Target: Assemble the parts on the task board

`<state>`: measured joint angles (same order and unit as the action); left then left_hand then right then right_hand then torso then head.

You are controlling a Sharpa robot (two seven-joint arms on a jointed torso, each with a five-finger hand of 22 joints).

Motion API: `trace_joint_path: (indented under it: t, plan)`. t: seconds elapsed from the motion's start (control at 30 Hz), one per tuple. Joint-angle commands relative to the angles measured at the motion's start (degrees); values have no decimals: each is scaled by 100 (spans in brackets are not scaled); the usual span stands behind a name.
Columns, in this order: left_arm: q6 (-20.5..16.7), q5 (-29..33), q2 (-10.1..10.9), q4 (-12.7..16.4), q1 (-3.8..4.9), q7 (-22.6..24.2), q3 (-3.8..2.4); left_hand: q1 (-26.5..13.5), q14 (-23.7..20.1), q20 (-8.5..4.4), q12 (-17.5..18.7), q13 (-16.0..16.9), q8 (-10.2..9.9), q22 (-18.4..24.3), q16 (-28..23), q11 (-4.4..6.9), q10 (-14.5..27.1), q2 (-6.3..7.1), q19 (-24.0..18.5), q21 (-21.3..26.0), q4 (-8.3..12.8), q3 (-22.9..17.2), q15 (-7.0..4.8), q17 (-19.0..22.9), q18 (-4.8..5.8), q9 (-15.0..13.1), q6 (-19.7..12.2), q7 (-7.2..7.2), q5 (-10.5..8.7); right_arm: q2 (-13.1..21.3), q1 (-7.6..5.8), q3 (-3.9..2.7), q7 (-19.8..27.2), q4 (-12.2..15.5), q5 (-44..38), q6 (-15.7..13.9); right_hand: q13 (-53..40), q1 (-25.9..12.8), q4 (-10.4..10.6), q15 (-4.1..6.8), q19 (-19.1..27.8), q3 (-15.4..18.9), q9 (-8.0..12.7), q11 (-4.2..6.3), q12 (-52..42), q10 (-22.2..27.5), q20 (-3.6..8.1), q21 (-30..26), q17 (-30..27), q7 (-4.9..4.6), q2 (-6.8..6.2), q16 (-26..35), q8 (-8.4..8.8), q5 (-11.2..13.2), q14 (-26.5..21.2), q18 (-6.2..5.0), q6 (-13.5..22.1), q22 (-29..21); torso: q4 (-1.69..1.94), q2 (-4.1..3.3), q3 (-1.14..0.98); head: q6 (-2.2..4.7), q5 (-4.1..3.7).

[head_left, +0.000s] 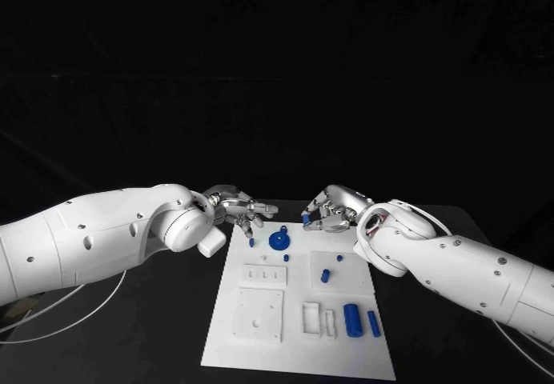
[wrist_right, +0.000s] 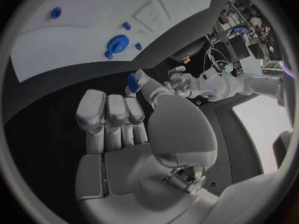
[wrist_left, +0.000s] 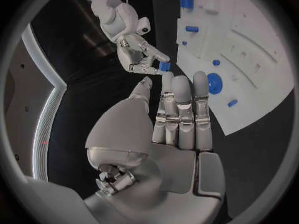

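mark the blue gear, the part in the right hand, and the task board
Blue gear (head_left: 279, 239), head view, centre of the disc.
Held part (head_left: 306, 216), head view, its blue side, pinched by the right hand (head_left: 332, 210).
Task board (head_left: 347, 352), head view, bare near corner.

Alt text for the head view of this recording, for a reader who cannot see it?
The right hand pinches a small blue part over the far end of the white task board, facing the empty left hand. A blue gear and several blue pegs lie on the board.
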<state>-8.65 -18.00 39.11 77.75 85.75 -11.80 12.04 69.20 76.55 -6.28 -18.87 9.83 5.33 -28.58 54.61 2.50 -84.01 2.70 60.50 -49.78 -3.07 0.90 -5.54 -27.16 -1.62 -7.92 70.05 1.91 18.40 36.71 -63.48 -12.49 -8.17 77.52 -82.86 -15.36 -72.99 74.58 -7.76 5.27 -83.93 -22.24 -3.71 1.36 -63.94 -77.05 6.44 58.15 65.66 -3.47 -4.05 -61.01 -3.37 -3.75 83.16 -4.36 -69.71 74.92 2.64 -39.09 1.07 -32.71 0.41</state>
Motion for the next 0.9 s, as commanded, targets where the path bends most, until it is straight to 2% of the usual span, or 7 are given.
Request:
trace_joint_path:
  t: [0.03, 0.17, 0.23, 0.3, 0.37, 0.6, 0.9]
  plan:
    - [197, -331, -77, -12, 12, -498, -1, -105, -60, -56, -98, 67, 26, -122, 116, 51, -221, 63, -36, -54, -115, -66, -18, -7, 86, -463, 65, -43, 257, -82, -4, 4, -520, 108, -458, 201, 8, -11, 0, -10, -152, -35, -32, 5, 36, 26, -23, -35, -6, -15, -68, 21, -25, -41, 26, 26, -84, 720, 3, 18, 14, -39, 12]
    - [193, -597, -157, -22, 11, -615, 1, -185, -80, -66, -150, 162, 98, -249, 219, 78, -224, 193, -58, -57, -242, -126, -28, 15, 89, -1170, 90, -119, 267, -165, -8, 13, -622, 206, -520, 245, 7, -24, 15, -9, -155, -36, -32, 8, 32, 22, -23, -33, -5, -12, -85, 21, -24, -66, 29, 26, -83, 721, 3, 4, 10, -59, 17]
    - [130, -700, -210, -25, 11, -752, 2, -249, -100, -55, -132, 214, 67, -335, 247, 73, -221, 308, -66, -9, -470, -220, -17, 72, 84, -1711, 34, -104, 97, -205, -11, 20, -674, 262, -548, 273, 8, -22, 17, -9, -156, -38, -31, 10, 33, 23, -22, -33, -4, -12, -90, 21, -24, -76, 28, 26, -82, 721, -6, 1, 5, -66, 23]
    - [70, -745, -248, -24, 11, -876, 3, -258, -109, -51, -121, 245, -18, -398, 269, 57, -216, 369, -59, 28, -568, -249, -19, 109, 83, -1955, 16, -116, 12, -234, -13, 26, -704, 299, -561, 295, 8, -22, 17, -9, -156, -38, -31, 10, 33, 23, -22, -33, -4, -12, -90, 21, -24, -76, 28, 26, -82, 721, -16, -3, -4, -71, 31]
    - [28, -787, -281, -22, 10, -986, 4, -290, -125, -42, -107, 250, -61, -420, 266, 47, -208, 389, -67, 49, -607, -251, -4, 126, 84, -2012, 1, -90, -354, -257, -14, 32, -728, 331, -569, 313, 8, -22, 17, -9, -156, -38, -31, 10, 33, 23, -22, -33, -4, -12, -90, 21, -24, -76, 28, 26, -82, 721, -19, -8, -6, -70, 34]
    - [-75, -953, -383, -50, 4, -1238, 13, -323, -143, -20, -40, 268, -140, -530, 261, 25, -202, 456, -58, 149, -699, -305, 14, 212, 74, -2130, -43, -61, -625, -311, -15, 41, -770, 414, -582, 363, 7, -16, 32, -9, -162, -34, -33, 17, 30, 24, -22, -28, -6, -9, -102, 31, -24, -109, 29, 28, -94, 724, -9, -1, -11, -81, 15]
    - [-144, -1096, -463, -67, -11, -1316, 47, -319, -182, 0, 52, 255, -145, -622, 225, 1, -181, 472, -53, 282, -708, -311, 35, 300, 74, -2146, -102, -39, -639, -354, -16, 50, -797, 503, -606, 422, 8, -17, 39, -8, -164, -22, -34, 21, 33, 28, -21, -27, -3, -6, -100, 31, -25, -118, 30, 29, -101, 725, -9, -4, -11, -89, 2]
